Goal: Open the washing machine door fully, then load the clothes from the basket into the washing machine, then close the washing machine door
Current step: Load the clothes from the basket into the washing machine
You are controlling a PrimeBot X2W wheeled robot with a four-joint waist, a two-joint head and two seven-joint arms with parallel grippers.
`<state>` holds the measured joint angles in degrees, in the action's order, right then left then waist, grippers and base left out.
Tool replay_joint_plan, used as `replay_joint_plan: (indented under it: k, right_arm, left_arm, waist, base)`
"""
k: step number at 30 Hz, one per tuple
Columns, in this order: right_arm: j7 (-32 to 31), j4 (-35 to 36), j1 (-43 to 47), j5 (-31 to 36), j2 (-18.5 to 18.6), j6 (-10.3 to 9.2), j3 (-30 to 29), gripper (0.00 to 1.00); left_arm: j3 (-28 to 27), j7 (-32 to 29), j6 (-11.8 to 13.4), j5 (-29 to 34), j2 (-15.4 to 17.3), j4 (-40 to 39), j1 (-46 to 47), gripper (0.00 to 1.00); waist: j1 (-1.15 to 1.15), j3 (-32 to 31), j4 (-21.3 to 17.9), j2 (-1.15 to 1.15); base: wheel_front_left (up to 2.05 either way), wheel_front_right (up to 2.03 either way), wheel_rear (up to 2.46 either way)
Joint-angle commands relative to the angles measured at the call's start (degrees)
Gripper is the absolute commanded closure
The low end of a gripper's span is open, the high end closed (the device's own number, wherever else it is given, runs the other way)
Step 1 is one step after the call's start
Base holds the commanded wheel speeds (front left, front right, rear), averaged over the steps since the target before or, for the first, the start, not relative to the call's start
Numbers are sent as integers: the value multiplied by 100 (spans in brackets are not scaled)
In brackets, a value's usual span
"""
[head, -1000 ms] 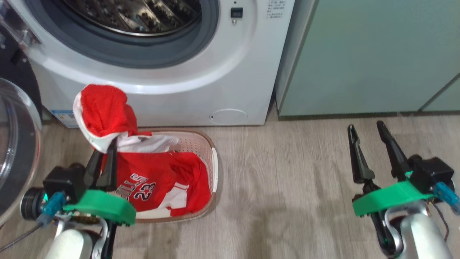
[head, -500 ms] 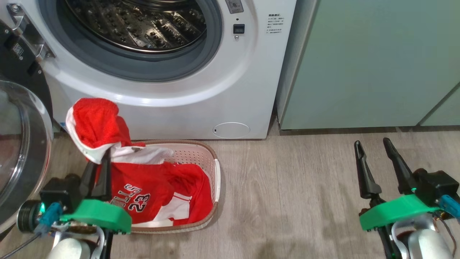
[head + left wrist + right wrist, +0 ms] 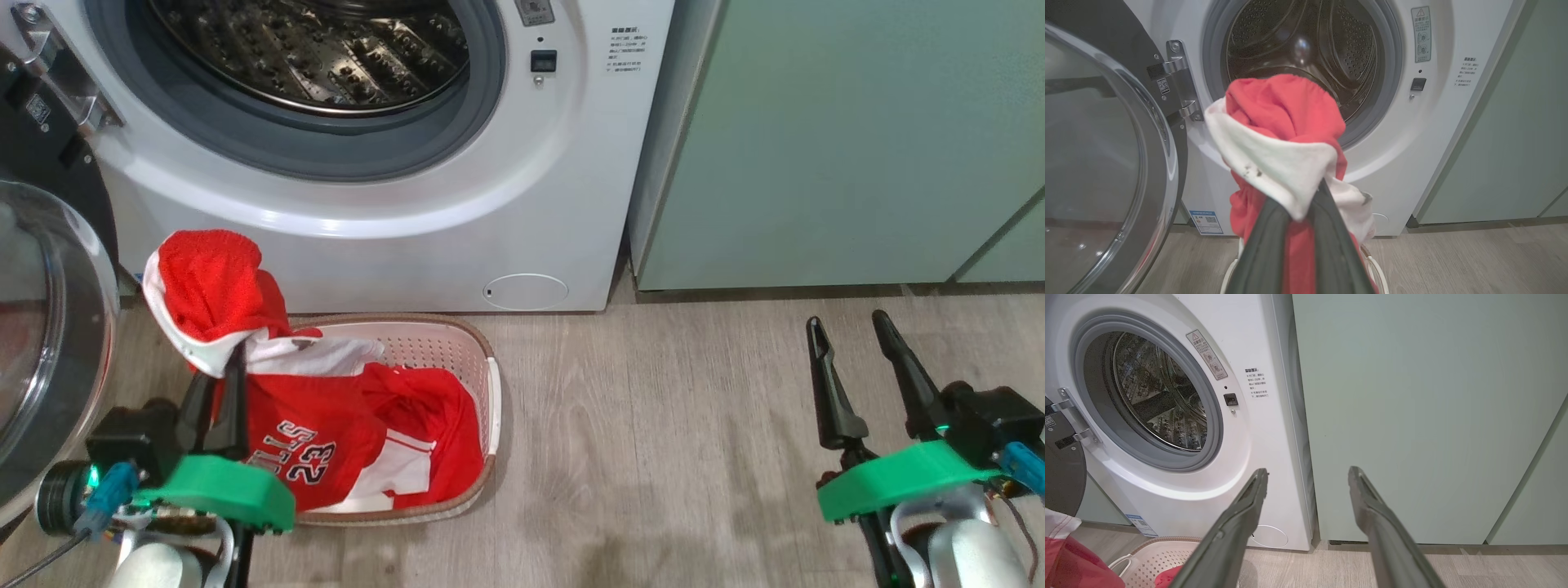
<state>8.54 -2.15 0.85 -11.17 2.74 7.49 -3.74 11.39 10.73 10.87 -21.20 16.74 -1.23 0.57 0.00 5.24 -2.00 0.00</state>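
The white washing machine [image 3: 408, 204] stands with its steel drum [image 3: 318, 49] exposed and its door [image 3: 41, 327] swung open at the left. In front of it on the floor sits the cream basket [image 3: 457, 343], still holding a red jersey [image 3: 359, 433]. My left gripper [image 3: 233, 359] is shut on a red garment with a white band [image 3: 208, 294], lifted above the basket's left end; in the left wrist view that garment [image 3: 1286, 134] hangs before the drum opening [image 3: 1306, 53]. My right gripper [image 3: 849, 327] stands open over the floor, far right of the basket.
Pale green cabinets [image 3: 833, 139] adjoin the machine on the right. Wood-look floor [image 3: 653, 441] lies between the basket and my right gripper. The open door's glass bowl [image 3: 1090, 163] bulges close by my left arm.
The camera tilted up over the last second, bringing more of the drum into view. The lifted garment has shifted slightly left with my left gripper; my right gripper has kept its place.
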Motion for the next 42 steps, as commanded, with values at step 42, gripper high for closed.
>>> replay_joint_plan:
  k: [42]
  right_arm:
    - [615,-39,-1483,-637,14,0,960,0]
  left_arm:
    - [-359,-1599,-1060,-716,1043,2461,4960,100]
  waist:
    - [0,2809,-1458,0]
  base:
    - [0,0,0]
